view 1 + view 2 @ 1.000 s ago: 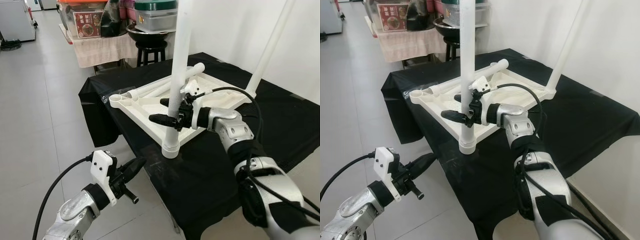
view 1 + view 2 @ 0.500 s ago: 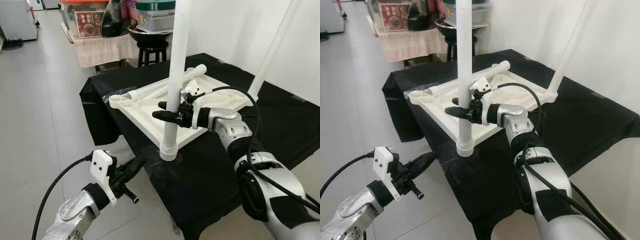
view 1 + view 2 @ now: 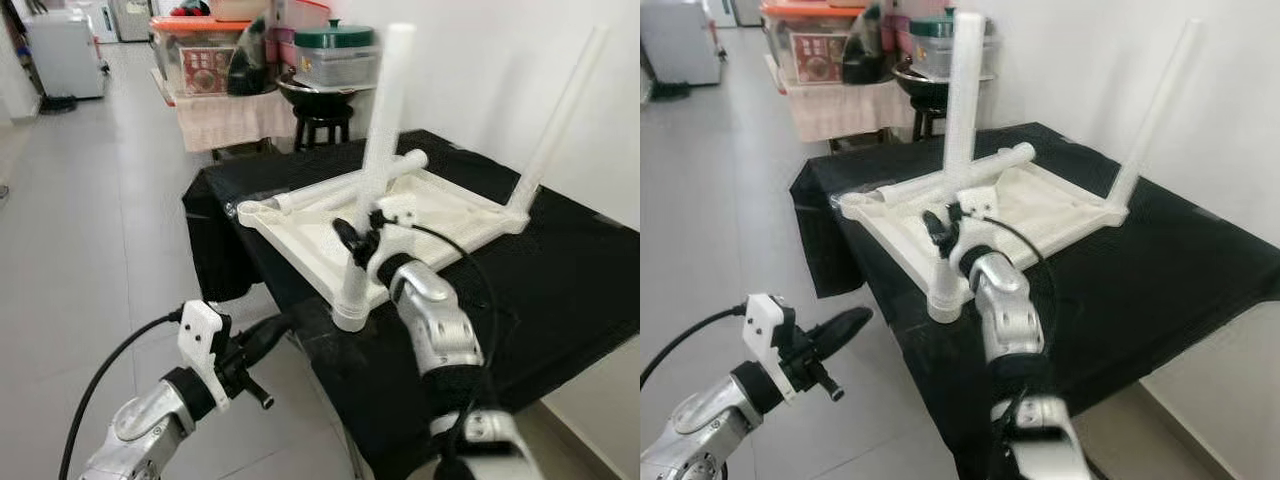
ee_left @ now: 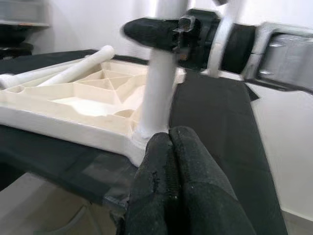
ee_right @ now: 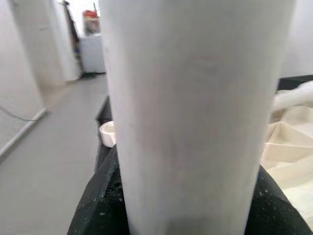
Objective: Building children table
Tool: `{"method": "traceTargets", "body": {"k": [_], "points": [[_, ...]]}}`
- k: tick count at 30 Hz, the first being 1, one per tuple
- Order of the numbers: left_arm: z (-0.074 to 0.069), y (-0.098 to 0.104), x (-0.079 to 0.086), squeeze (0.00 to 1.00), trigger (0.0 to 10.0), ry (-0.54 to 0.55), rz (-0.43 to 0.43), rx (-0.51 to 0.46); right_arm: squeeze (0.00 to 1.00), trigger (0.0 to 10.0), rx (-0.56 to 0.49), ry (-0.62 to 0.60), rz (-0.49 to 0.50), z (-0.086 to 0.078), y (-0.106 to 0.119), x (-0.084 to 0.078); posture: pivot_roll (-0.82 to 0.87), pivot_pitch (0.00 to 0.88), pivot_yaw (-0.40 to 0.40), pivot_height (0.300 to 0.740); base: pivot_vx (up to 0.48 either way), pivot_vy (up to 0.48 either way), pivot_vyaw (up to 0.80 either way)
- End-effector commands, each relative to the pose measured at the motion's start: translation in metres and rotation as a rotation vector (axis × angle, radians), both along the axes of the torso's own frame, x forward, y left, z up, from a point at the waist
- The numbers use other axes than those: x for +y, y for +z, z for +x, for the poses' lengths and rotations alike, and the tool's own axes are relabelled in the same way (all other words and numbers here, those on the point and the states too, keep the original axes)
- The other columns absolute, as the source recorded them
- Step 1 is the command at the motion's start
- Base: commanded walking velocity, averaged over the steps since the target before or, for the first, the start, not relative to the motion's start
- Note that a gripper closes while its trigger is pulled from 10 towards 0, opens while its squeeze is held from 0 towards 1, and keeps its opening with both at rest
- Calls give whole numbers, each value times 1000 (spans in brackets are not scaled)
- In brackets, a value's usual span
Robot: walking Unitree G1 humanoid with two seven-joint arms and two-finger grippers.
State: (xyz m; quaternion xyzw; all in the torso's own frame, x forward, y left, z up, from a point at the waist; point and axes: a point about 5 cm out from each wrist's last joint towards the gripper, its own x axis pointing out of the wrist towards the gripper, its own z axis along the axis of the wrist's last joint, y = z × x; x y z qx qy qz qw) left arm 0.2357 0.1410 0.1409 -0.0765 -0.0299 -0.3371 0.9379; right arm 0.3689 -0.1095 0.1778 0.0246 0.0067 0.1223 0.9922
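Fingers of my right hand (image 3: 352,240) are clamped around the upright white leg (image 3: 376,165), low on its shaft, just above the corner socket (image 3: 351,312) of the upturned white tabletop (image 3: 320,235). I hold it there, I judge, so that the push goes straight down into the socket and the leg stays vertical while it seats. The tabletop lies underside up on the black-draped surface (image 3: 560,270), which puts the sockets facing up where I can reach them. A second leg (image 3: 558,120) already stands at the far corner, and a loose leg (image 3: 345,180) lies across the tabletop's back edge, waiting its turn.

My left hand (image 3: 262,338) hangs by the surface's near edge, fingers pressed together and holding nothing; its wrist view looks across at the socket and my other hand's grip.

Against a second ago, the whole scene has shifted, so my head has moved. My right forearm now reaches in from nearly straight below rather than from the side, and the grip has stayed on the leg. My left hand sits much as it did.
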Motion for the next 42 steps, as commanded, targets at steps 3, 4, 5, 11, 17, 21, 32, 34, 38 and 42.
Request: {"method": "traceTargets", "body": {"k": [3,4,5,11,17,21,32,34,38,42], "points": [[4,-2,0,0,10000,-14,0,3,0,0,127,-138,-46,10,-26,-20,5,0,-42,740,0,0,0],[4,-2,0,0,10000,-14,0,3,0,0,127,-138,-46,10,-26,-20,5,0,-42,740,0,0,0],[4,-2,0,0,10000,-4,-2,0,0,706,127,-140,-61,11,-23,-18,9,0,-44,740,0,0,0],[5,-1,0,0,10000,11,-5,-6,1000,10000,126,5,-30,7,-12,-3,9,0,-40,740,0,0,0],[5,0,-1,0,10000,0,-4,-4,1000,10000,23,164,-1,12,11,1,8,0,-33,740,0,0,0],[5,0,-2,0,10000,-3,-5,-6,0,10000,-45,376,-55,16,25,0,12,0,-35,740,0,0,0],[1,2,-3,0,10000,0,-4,-10,0,10000,-17,722,-235,21,32,-6,33,0,-39,740,0,0,0],[1,2,-3,0,10000,0,-4,-10,0,10000,-17,722,-235,21,32,-6,33,0,-39,740,0,0,0],[-1,2,-3,0,10000,-2,-2,-7,0,4314,0,763,-206,23,35,-1,45,0,-43,740,0,0,0],[-3,2,-3,0,10000,-2,-3,-5,0,0,8,823,-178,23,38,0,38,2,-45,740,0,0,0]]}}
